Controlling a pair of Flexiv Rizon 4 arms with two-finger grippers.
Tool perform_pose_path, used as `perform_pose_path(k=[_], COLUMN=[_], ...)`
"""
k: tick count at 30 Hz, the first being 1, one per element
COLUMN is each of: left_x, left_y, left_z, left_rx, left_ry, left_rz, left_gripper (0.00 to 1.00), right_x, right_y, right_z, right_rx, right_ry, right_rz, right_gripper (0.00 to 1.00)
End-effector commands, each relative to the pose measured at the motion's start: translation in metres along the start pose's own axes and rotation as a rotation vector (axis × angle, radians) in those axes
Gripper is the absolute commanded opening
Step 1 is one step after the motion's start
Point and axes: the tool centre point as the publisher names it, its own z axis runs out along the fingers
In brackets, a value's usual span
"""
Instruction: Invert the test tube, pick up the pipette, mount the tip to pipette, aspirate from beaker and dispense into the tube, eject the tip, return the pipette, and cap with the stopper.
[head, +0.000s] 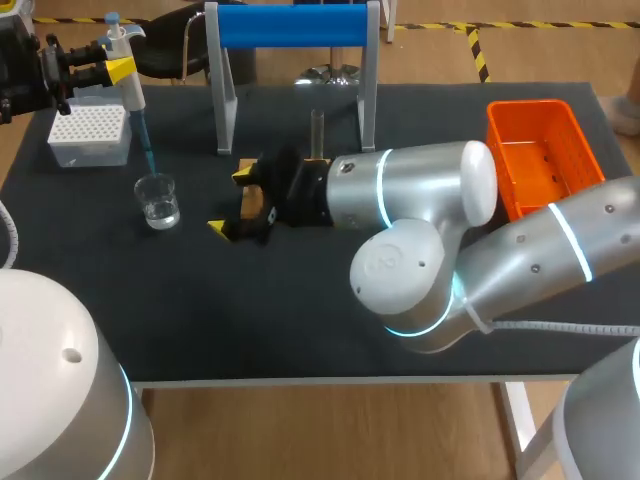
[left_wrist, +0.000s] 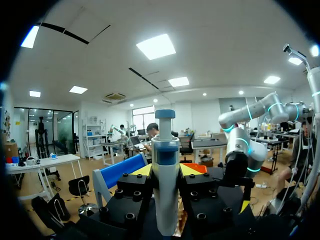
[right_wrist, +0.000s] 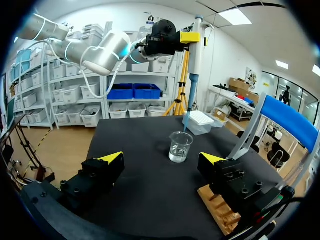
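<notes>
My left gripper (head: 112, 68) is at the table's far left, shut on a white and blue pipette (head: 127, 75) that it holds upright. The pipette's blue tip (head: 147, 150) points down and ends just above the rim of a glass beaker (head: 158, 200) with clear liquid. In the left wrist view the pipette (left_wrist: 165, 185) stands between the fingers of that gripper (left_wrist: 165, 172). My right gripper (head: 232, 200) is open above the table's middle, facing the beaker (right_wrist: 180, 146), nothing between its fingers (right_wrist: 162, 160). A test tube (head: 317, 128) stands upright in a wooden block (right_wrist: 220, 210) beside it.
A white tip box (head: 90, 135) sits at the far left behind the beaker. A stand with a blue bar (head: 290, 25) rises at the back middle. An orange basket (head: 540, 155) stands at the right edge. My right arm's bulky joints (head: 420, 260) cover the middle right.
</notes>
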Motion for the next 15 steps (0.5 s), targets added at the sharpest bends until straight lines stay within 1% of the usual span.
perform_pose_path(k=[1, 15], left_x=[-0.0008, -0.0008], left_y=[0.0004, 0.0004], left_z=[-0.0003, -0.0003], left_rx=[0.002, 0.002], left_ry=[0.003, 0.003], left_rz=[0.001, 0.001], left_gripper=[0.00, 0.00], right_x=[0.0049, 0.0080], right_y=[-0.0062, -0.0075], right_z=[0.0106, 0.0111], right_rx=[-0.025, -0.023], right_ry=[-0.040, -0.050], right_rz=[-0.010, -0.023], right_gripper=[1.00, 1.00])
